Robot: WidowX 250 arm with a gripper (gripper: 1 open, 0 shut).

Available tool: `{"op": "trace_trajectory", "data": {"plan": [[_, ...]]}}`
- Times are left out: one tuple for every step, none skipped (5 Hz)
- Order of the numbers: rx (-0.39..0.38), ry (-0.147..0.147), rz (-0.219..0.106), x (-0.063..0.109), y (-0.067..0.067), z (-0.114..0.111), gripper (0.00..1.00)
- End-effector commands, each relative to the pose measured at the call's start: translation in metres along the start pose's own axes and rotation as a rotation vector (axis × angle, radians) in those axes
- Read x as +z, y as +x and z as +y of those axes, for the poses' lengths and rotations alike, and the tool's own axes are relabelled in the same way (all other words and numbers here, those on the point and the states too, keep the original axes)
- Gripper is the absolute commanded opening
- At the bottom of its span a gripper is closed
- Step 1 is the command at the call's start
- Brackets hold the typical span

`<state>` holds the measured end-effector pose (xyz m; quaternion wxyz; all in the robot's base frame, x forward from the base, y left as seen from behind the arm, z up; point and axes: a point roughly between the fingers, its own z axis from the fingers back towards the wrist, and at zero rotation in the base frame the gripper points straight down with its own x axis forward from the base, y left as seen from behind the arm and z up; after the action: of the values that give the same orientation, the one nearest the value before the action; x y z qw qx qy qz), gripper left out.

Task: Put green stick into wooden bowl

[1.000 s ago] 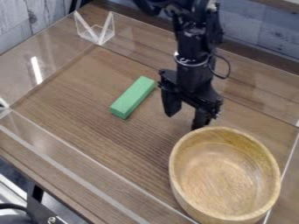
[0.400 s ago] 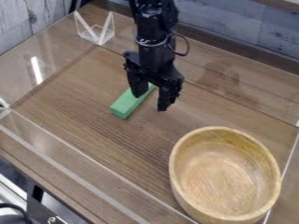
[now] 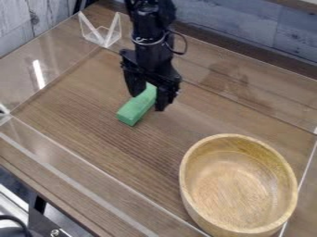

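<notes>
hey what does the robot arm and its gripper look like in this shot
The arm is all black, built of chunky stacked segments with dark cables looped along its side. It ends in a black gripper with two short, blocky fingers. No coloured markings or labels are legible at this picture size.

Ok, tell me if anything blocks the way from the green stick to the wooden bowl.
Nothing visible does. The green stick lies on bare tabletop, and the stretch between it and the wooden bowl holds no object.
</notes>
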<state>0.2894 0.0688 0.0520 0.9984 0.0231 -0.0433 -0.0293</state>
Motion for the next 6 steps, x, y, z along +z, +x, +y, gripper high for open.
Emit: {"op": "trace_trajectory", "data": {"plan": [[0.005,0.022,-0.027,0.003,0.004,0.006,1.0],[0.005,0.028,-0.011,-0.006,0.001,0.008,1.0],[0.008,0.03,-0.002,-0.013,-0.001,0.009,0.0],[0.015,0.024,-0.003,-0.015,-0.003,0.009,0.0],[0.033,0.011,0.008,-0.013,-0.009,0.004,0.0],[0.042,0.001,0.019,-0.011,-0.016,-0.002,0.0]]}}
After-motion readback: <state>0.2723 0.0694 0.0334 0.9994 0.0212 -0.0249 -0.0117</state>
